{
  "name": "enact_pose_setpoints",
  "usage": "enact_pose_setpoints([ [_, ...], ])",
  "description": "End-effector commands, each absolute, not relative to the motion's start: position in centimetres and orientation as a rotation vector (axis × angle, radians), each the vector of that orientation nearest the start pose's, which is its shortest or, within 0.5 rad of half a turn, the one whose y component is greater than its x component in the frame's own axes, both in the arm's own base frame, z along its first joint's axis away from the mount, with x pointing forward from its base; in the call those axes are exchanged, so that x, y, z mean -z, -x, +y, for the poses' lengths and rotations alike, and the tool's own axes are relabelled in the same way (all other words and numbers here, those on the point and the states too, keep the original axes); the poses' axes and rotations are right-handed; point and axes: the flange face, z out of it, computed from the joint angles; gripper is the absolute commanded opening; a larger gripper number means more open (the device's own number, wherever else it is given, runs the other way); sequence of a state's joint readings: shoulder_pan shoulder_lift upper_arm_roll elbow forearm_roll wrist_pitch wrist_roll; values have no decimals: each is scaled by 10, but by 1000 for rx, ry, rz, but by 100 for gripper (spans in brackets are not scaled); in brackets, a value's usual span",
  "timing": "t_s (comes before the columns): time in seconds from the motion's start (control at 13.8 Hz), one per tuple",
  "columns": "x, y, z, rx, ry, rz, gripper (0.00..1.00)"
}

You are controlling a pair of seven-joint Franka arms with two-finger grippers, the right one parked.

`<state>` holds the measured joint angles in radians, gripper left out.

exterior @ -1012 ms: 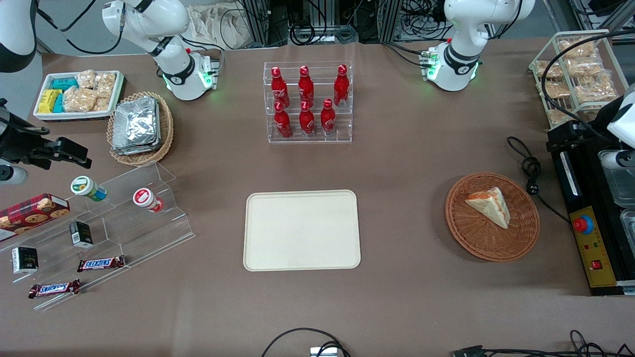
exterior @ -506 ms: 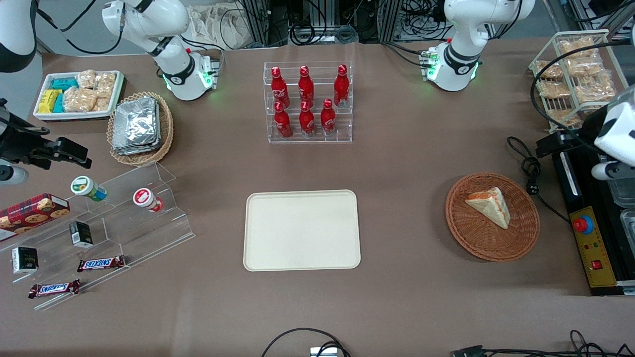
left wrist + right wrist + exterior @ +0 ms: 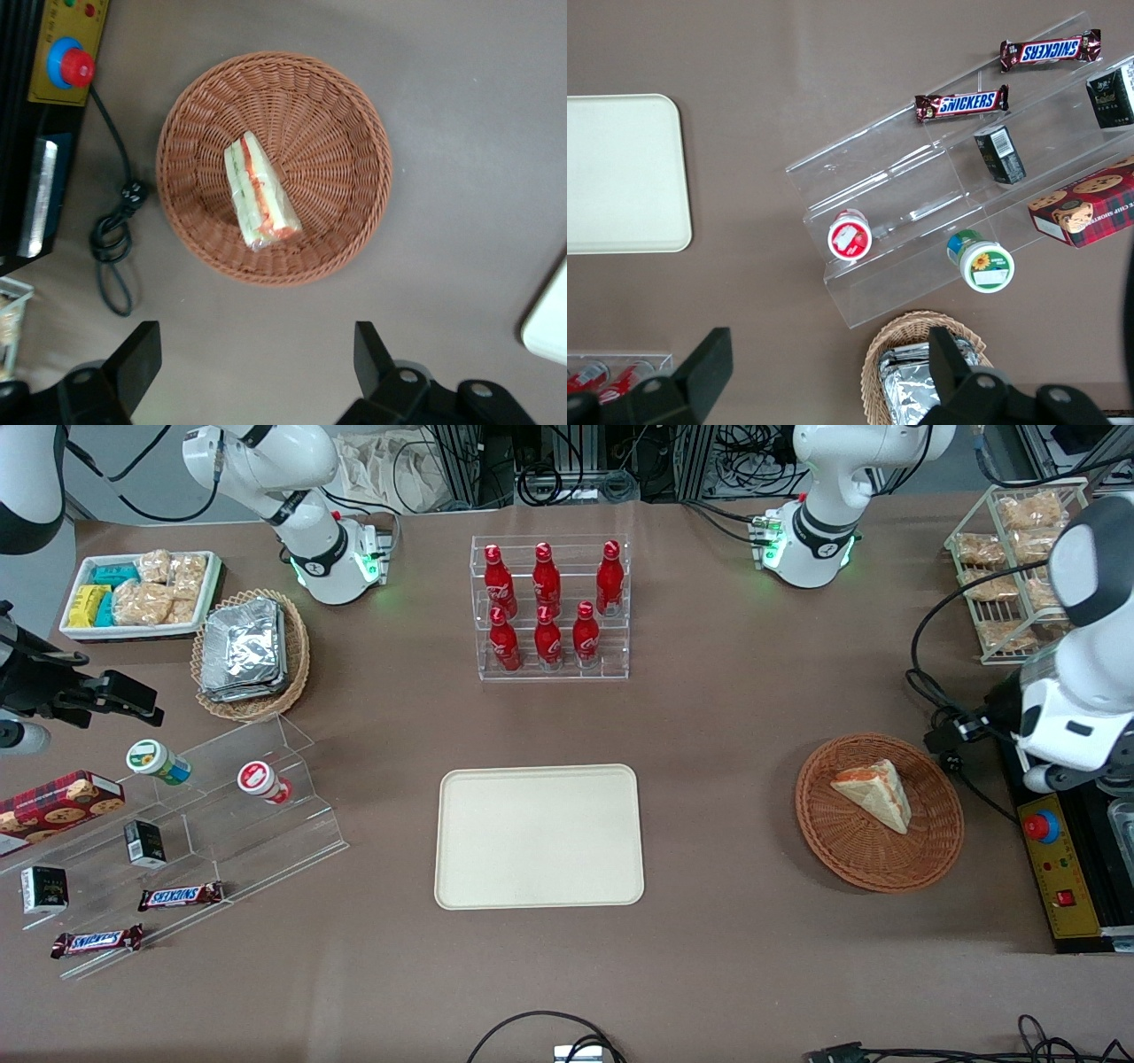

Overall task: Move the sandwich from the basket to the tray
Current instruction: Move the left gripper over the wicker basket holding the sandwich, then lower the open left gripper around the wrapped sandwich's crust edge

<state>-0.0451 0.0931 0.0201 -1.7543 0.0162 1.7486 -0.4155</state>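
The sandwich [image 3: 873, 793], a pale bread wedge with orange-red and green filling, lies in the round reddish-brown wicker basket [image 3: 833, 850] toward the working arm's end of the table. The left wrist view looks down on the sandwich [image 3: 259, 199] in the basket [image 3: 345, 124]. My left gripper [image 3: 257, 363] is open and empty, held high over bare table just outside the basket's rim. The working arm's wrist [image 3: 1063, 722] hangs beside the basket. The cream-beige tray [image 3: 539, 837] lies empty mid-table; a corner of the tray [image 3: 549, 323] shows in the left wrist view.
A black machine with a red button [image 3: 1041, 825] and a coiled black cable [image 3: 948, 731] lie beside the basket. A wire rack of snack bags [image 3: 1019, 558] stands farther back. A clear rack of red bottles [image 3: 549, 607] stands farther from the camera than the tray.
The working arm's gripper has come down a little, with hardly any sideways movement. The sandwich, basket and tray have not moved.
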Motion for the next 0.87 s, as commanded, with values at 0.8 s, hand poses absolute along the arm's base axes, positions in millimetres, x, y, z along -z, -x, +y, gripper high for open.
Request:
enact_pose_setpoints([
  [0.8,-353,-525,-3,75,2926,-1133,99],
])
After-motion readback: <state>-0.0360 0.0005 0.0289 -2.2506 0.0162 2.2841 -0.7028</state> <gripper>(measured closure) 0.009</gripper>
